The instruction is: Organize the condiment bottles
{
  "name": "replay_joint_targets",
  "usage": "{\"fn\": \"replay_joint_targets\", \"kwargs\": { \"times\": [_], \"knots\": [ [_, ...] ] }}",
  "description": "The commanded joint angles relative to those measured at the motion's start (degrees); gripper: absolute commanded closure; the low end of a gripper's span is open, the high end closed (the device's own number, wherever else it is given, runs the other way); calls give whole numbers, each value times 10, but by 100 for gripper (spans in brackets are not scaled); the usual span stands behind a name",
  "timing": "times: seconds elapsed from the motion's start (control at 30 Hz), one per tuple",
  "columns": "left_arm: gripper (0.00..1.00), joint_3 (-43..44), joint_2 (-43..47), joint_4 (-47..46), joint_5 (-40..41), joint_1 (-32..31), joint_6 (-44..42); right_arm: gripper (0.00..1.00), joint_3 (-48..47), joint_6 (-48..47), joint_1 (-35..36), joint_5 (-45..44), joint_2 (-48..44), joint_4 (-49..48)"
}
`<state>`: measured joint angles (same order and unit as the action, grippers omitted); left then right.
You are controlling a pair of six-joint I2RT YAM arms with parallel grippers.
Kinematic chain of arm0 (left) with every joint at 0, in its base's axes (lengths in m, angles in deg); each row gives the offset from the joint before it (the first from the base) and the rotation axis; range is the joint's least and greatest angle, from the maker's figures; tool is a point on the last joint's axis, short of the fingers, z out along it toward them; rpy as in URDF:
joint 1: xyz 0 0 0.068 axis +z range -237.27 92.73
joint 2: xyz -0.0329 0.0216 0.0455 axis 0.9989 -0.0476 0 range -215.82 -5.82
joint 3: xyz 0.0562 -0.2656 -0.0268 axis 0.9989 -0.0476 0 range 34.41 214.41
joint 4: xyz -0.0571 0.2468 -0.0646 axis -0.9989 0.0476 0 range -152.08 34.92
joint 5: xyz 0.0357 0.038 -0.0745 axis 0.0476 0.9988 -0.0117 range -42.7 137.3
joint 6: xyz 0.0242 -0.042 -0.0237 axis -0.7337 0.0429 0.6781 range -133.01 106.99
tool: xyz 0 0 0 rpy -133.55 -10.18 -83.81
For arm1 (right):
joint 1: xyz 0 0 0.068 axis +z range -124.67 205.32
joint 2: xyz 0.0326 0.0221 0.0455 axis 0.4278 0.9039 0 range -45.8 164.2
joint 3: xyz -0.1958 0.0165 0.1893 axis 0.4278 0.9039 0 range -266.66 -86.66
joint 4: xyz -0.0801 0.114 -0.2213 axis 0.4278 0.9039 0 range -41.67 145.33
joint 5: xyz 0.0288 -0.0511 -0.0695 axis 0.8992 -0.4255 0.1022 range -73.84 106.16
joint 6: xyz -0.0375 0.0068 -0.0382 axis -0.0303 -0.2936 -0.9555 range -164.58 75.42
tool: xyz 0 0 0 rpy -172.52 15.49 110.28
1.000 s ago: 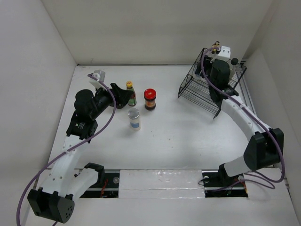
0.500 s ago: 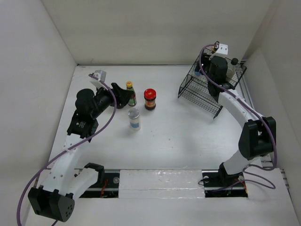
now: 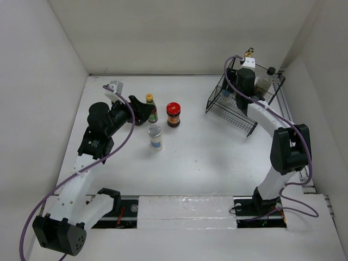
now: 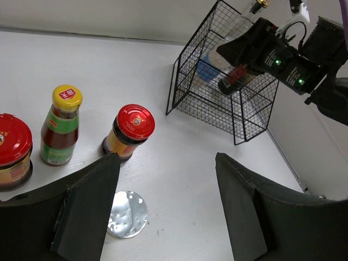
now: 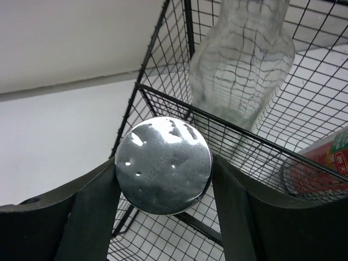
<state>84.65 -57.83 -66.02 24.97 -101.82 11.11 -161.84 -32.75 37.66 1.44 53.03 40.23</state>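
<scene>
Right gripper pinched a silver-lidded shaker at its lid. Over the last second the arm swung toward 9 o'clock across the wire basket, at 1 o'clock on the bench. It was probably seeking a slot beside the clear bottle. Left gripper stood spread, empty.

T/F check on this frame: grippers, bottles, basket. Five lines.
1. The right gripper is closed on a silver-lidded shaker. True.
2. The left gripper holds the yellow-capped bottle. False: its jaws stand apart with nothing between them, and the bottle stands on the table.
3. A clear bottle stands in the black wire basket. True.
4. The other shaker lies tipped over. False: it stands upright on the table.
5. A red-lidded jar stands on the table beside the yellow-capped bottle. True.
</scene>
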Motion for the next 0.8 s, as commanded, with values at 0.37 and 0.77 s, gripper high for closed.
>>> {"fn": "replay_joint_targets", "kwargs": {
  "times": [0.37,0.77],
  "knots": [
    [33,4,8,-18,-3,0,-7,15,-43,6,-2,14,-70,-12],
    [33,21,20,38,130,0,18,73,99,50,158,244,-179,-25]
  ]
}}
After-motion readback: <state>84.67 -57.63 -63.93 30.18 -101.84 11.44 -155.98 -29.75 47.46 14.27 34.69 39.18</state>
